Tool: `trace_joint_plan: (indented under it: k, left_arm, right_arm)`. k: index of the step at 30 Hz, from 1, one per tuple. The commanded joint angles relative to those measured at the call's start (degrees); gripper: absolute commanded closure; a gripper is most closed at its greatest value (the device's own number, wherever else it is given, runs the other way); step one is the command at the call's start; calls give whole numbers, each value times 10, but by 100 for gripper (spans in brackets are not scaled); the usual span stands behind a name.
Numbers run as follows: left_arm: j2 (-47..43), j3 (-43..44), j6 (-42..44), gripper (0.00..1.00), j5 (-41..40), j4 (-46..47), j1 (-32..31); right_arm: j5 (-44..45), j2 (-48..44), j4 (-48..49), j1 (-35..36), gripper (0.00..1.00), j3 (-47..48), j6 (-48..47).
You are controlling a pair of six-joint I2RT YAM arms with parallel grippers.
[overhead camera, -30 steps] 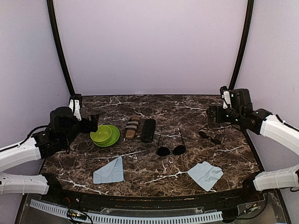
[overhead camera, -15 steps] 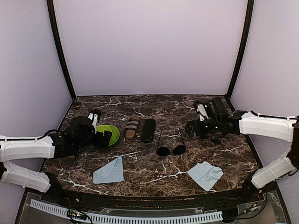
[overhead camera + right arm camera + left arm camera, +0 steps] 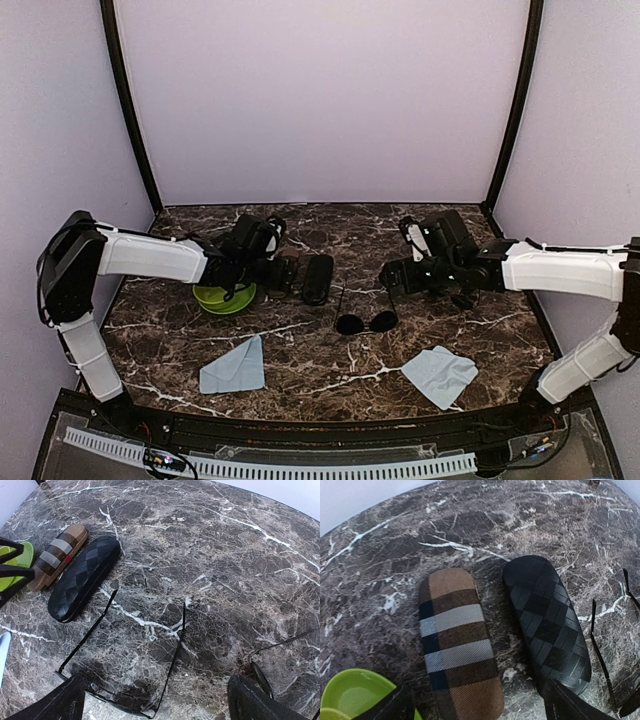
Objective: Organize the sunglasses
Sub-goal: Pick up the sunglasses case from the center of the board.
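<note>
One pair of sunglasses (image 3: pixel 366 322) with round dark lenses lies mid-table, temple arms spread toward the back. In the right wrist view this pair (image 3: pixel 172 645) lies between and just ahead of the fingers. My right gripper (image 3: pixel 393 281) (image 3: pixel 157 705) hovers open over it, holding nothing. A second pair of sunglasses (image 3: pixel 261 674) shows at the right edge, mostly under the right arm. My left gripper (image 3: pixel 284 271) (image 3: pixel 480 707) is open, low over the near end of the striped case (image 3: pixel 457 645), beside the black case (image 3: pixel 547 625).
A green bowl (image 3: pixel 222 298) sits left of the cases, under the left arm. Two light blue cloths (image 3: pixel 233 367) (image 3: pixel 440 375) lie near the front edge. The black case (image 3: pixel 317 278) lies just left of the round pair's temple arms.
Both arms have swung in from the table's sides. The left gripper went over the bowl to the cases. The right came down over the round sunglasses.
</note>
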Motion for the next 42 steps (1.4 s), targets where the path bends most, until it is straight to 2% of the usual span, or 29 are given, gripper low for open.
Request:
trace_joint_plan:
  k: [1,6,11,28,36,42]
  left_arm:
    - [58,59,-5,9,44,-63,-3]
    - [105,105,-18,9,38,-90,-2]
    - [117,107,-23,9,32,-93,-2]
    - [28,55,-11,8,15,-58,-2]
    - [62,78,-15,7,-7,-81,3]
    - [87,93,-23,7,5,-83,14]
  right_arm:
    - [14,-26,23,5,0,-16,14]
    - [10,-34,30,5,0,-28,19]
    - [9,-37,32,5,0,-37,20]
    - [3,-28,48,5,0,-51,22]
    - [2,-22,46,6,0,-50,20]
    - [2,-19,44,6,0,-49,18]
